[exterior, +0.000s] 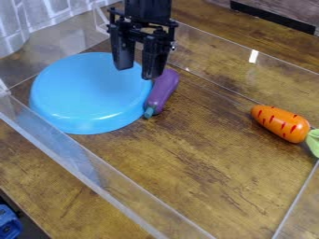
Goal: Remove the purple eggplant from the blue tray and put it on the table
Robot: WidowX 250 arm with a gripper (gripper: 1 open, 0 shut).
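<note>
The purple eggplant (161, 91) lies on the brown table (212, 159), against the right rim of the blue tray (85, 91), its green stem end pointing toward the front. My gripper (137, 67) hangs just above the tray's back right edge and the eggplant's far end. Its dark fingers (152, 58) stand apart with nothing between them, so it is open.
An orange carrot (281, 122) with a green top lies at the right side of the table. Clear acrylic walls (75, 154) run along the front and back edges.
</note>
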